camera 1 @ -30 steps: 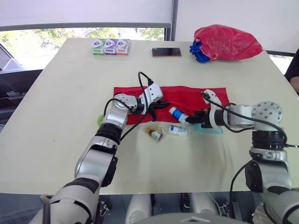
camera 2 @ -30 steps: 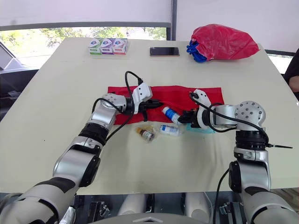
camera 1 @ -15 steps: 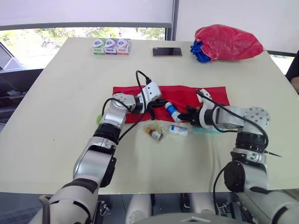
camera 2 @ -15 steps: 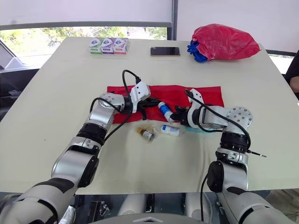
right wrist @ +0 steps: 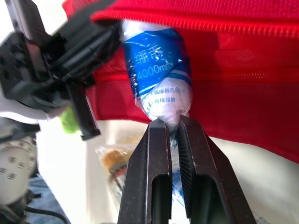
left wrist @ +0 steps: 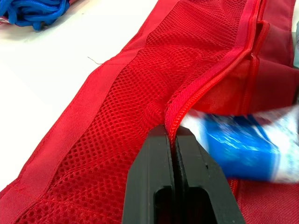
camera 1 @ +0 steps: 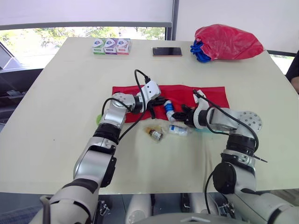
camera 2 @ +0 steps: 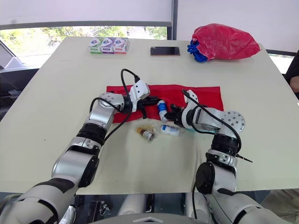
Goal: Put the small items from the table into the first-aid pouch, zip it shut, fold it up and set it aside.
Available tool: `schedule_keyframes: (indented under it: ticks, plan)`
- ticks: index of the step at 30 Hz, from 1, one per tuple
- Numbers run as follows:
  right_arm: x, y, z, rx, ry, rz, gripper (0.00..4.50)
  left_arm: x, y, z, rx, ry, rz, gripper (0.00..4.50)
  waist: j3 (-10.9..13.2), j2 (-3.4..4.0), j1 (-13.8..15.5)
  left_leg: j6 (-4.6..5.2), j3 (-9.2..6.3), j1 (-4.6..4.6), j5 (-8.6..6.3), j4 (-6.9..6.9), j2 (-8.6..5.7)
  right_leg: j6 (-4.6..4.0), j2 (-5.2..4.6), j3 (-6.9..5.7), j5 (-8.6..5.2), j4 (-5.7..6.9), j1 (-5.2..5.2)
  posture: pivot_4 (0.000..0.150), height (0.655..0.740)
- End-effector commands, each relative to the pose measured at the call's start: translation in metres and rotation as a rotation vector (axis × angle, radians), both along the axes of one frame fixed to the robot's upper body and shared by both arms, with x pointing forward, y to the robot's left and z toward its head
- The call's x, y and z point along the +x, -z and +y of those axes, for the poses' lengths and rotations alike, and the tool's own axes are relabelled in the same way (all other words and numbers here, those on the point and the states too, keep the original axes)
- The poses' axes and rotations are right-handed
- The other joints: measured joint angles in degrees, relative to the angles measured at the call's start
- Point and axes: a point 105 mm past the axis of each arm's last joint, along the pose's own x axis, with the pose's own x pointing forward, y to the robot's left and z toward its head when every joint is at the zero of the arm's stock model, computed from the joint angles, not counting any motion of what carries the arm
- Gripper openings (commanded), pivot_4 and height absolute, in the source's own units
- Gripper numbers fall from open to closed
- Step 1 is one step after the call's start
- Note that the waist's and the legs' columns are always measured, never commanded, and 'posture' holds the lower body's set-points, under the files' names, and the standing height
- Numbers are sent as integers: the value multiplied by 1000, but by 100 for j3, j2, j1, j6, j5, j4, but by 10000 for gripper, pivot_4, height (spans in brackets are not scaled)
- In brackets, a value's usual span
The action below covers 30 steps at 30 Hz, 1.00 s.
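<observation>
Packets (camera 1: 178,130) are lying nearest on the desk (camera 1: 56,140). Your right claw (right wrist: 172,122) is pinching the blue-and-white roll (right wrist: 156,70) by its tail; be angling it under the zip lip your left claw (left wrist: 172,133) is clamping on the red pouch (camera 1: 208,95).

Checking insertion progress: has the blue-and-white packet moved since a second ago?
Yes. The blue-and-white packet, pinched by the right gripper, has shifted toward the robot's left along the red pouch, nearer the left gripper.

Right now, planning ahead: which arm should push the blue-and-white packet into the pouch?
Right. The right claw grips the packet at the opening; the left claw holds the pouch at the zipper.
</observation>
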Motion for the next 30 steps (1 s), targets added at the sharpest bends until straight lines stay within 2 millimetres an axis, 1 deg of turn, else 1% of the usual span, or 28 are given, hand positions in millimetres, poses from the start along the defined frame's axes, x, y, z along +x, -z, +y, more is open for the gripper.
schedule_keyframes:
  ticks: [1, 7, 12, 15, 21, 25, 30]
  plan:
    - [5, -29, 5, 65, 16, -101, 962, -8, -3, -17, -17, 74, -14, 0, 0, -1, -2, 0, -2, -3, 0, 0, -1, 0, 0, 1, 0, 0, 0, 1500, 7400]
    - [5, -26, 11, 62, 13, -94, 962, -9, -3, -19, -21, 78, -13, 0, 0, 0, -14, 0, -7, -6, 0, 0, -1, 0, 2, 0, 0, 0, 0, 1500, 7400]
    - [3, -21, 18, 22, -15, -110, 962, -9, -4, -20, -27, 78, -12, 0, 0, 0, -16, 0, -8, -6, 0, 0, -1, 0, 3, 0, 0, 0, -1, 1500, 7400]
    - [6, -18, 22, 14, -14, -114, 962, -9, -4, -21, -30, 81, -14, 0, 0, 0, -18, 0, -9, -5, 0, 0, -1, 0, 3, 0, 0, 0, -1, 1500, 7400]
    - [15, -12, 22, -22, -1, -145, 962, -13, -8, -24, -48, 97, -23, 0, 0, 0, -15, 0, -10, -5, 0, 0, -1, 0, 3, 0, 0, 0, -1, 1500, 7400]
    - [18, -8, 21, -45, -3, -169, 962, -14, -11, -23, -51, 96, -49, 0, 0, 0, -15, 0, -9, -7, 0, 0, -1, 0, 3, -1, 0, -1, -1, 1500, 7400]
    - [21, -6, 18, -51, 2, -190, 962, -12, -18, -18, 0, 88, -171, 0, 0, 0, -7, 0, -9, -8, 0, 0, -1, 0, 3, -1, 0, -1, -1, 1500, 7400]
